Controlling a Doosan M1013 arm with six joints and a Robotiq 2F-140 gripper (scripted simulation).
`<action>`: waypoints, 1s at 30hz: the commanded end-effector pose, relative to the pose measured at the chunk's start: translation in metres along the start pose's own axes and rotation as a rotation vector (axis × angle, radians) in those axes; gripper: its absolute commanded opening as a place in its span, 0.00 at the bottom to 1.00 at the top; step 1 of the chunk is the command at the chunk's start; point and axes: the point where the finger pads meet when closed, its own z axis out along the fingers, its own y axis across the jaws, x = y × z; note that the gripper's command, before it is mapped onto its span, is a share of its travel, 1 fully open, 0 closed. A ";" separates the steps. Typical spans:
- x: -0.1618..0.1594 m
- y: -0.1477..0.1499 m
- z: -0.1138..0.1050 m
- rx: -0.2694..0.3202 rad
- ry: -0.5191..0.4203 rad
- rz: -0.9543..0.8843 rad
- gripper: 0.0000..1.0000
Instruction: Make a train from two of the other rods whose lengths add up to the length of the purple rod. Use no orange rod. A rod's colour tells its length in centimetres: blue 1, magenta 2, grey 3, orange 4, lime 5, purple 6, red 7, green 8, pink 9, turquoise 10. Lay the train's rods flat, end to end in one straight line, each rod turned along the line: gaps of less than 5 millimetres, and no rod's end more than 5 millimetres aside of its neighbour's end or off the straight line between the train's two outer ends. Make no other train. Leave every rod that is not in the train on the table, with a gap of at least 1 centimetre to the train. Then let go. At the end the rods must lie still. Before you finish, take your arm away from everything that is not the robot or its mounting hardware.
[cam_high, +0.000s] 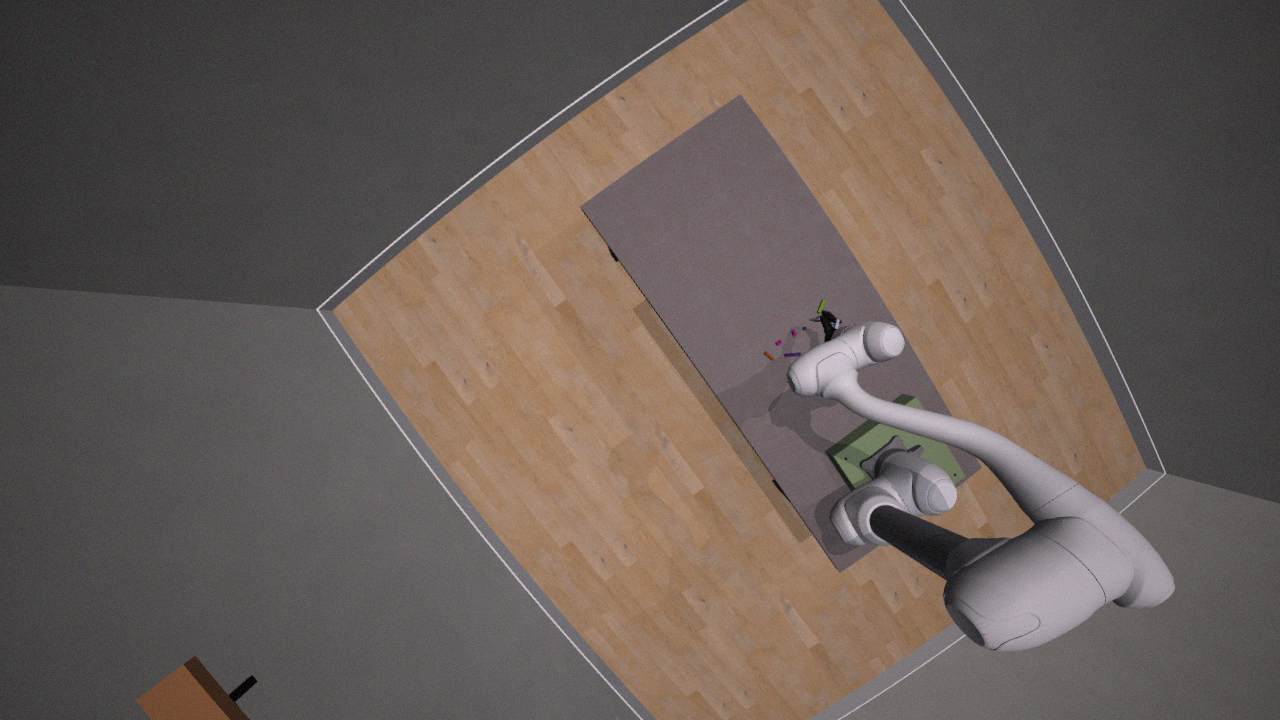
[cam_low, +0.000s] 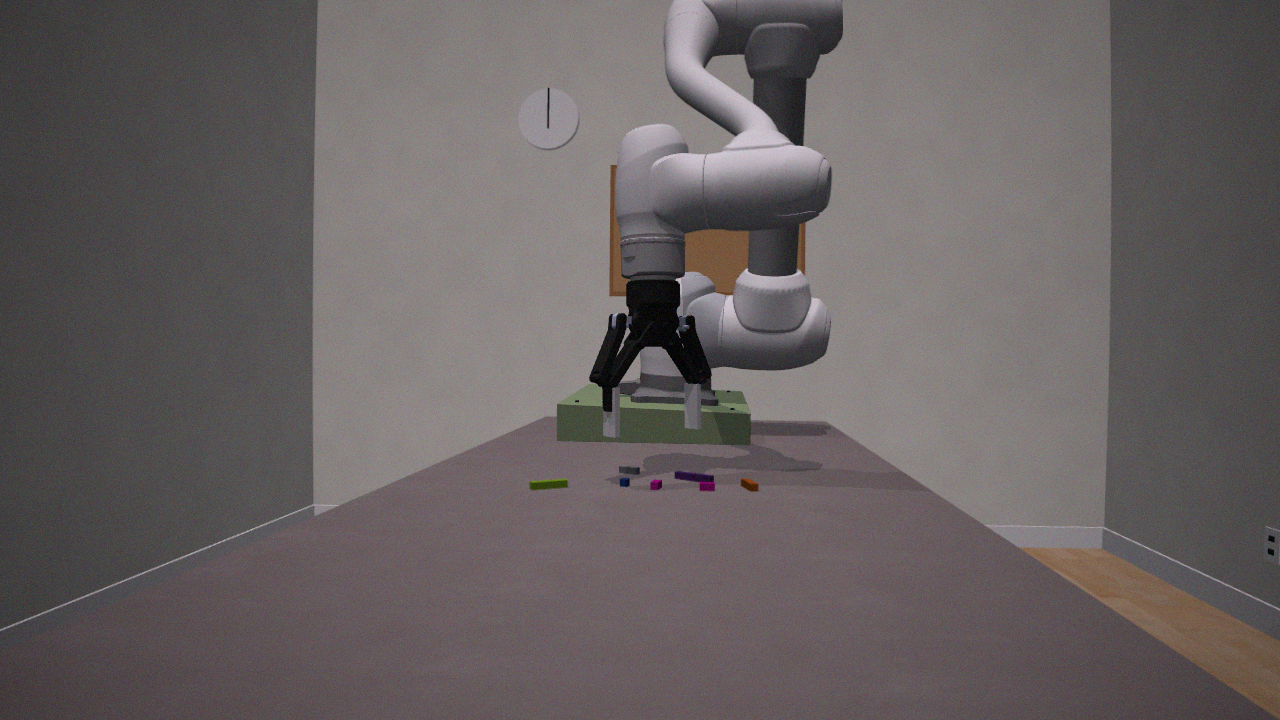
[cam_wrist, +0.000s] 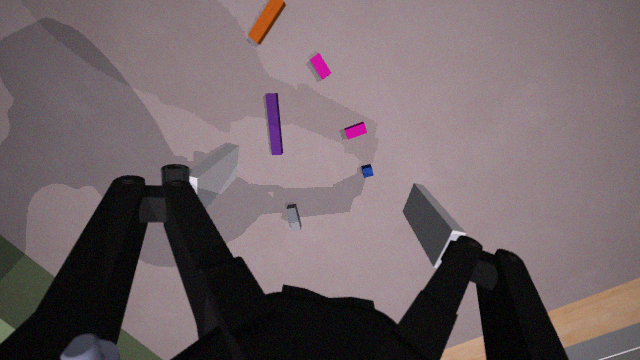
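Note:
My gripper (cam_wrist: 324, 180) (cam_low: 651, 420) is open and empty, hanging well above the table. In the wrist view, between and beyond my fingers, lie a grey rod (cam_wrist: 293, 216), a small blue rod (cam_wrist: 367, 171), two magenta rods (cam_wrist: 355, 130) (cam_wrist: 320, 66), the purple rod (cam_wrist: 273, 123) and an orange rod (cam_wrist: 266, 21). All lie flat and apart from one another. The lime rod (cam_low: 547, 483) lies off to the left in the exterior view, outside the wrist view. There the other rods sit in a loose row: grey (cam_low: 629, 469), blue (cam_low: 623, 481), purple (cam_low: 693, 476), orange (cam_low: 749, 484).
The arm's green base block (cam_low: 653, 416) stands on the table behind the rods. The table's edge and the wooden floor (cam_wrist: 595, 310) show at the lower right of the wrist view.

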 end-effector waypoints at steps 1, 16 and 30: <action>0.006 0.000 0.000 -0.010 -0.015 0.166 1.00; 0.023 -0.001 0.000 -0.014 -0.012 0.639 1.00; 0.027 -0.001 0.000 -0.014 -0.011 0.773 1.00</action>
